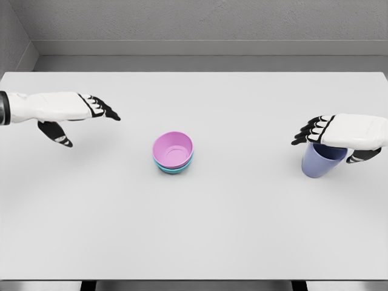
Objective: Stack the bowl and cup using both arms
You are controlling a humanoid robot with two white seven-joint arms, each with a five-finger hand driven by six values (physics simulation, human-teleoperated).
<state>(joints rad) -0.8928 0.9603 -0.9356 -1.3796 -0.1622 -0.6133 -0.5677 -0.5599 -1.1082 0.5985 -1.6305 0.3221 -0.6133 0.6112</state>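
Note:
A pink bowl sits nested inside a teal bowl at the middle of the white table. A lavender-blue cup stands upright at the right. My right hand is directly over the cup's rim, palm down with its fingers stretched out to the left and its thumb beside the cup's right side; it does not grip the cup. My left hand hovers at the left, well away from the bowls, with fingers extended and nothing in it.
The white table runs back to a grey wall. Its front edge crosses the bottom of the view.

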